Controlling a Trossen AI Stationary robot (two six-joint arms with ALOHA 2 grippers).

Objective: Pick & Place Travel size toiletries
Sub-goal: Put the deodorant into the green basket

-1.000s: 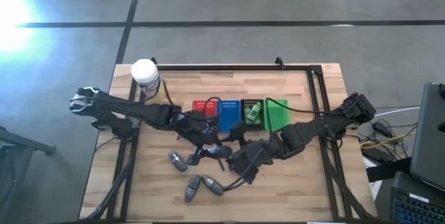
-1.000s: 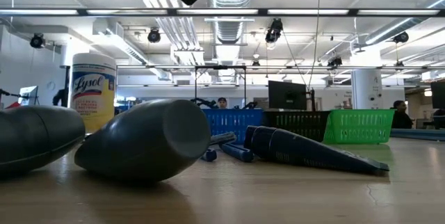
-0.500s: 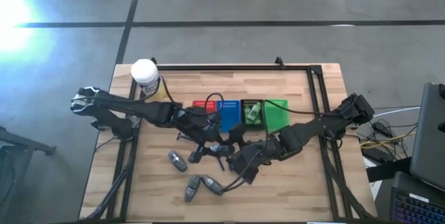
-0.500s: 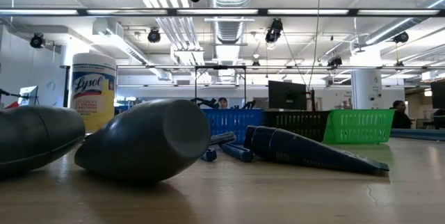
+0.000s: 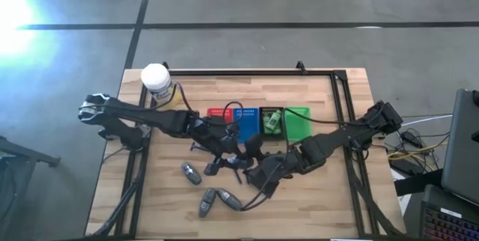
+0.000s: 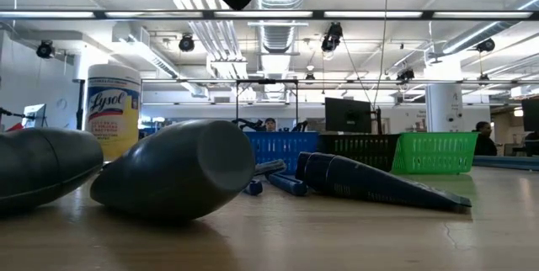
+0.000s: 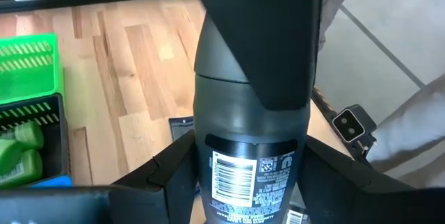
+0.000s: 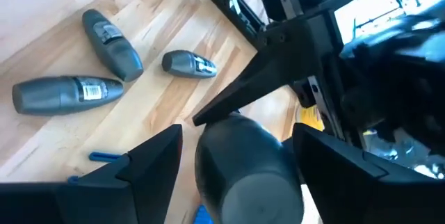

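Left hand: We see it over the middle of the surface, holding a grey tube tight by its sides.
Right hand: It meets the left hand there. Its fingers stand on both sides of the same tube, with a little gap on one side, so not tight yet.
Why: We think the tube is being passed across, because the right arm is closer to the baskets.
Other tubes: Three more grey ones lie flat on the near part of the surface, waiting.
Baskets: The black basket at the far side already has green tubes inside.
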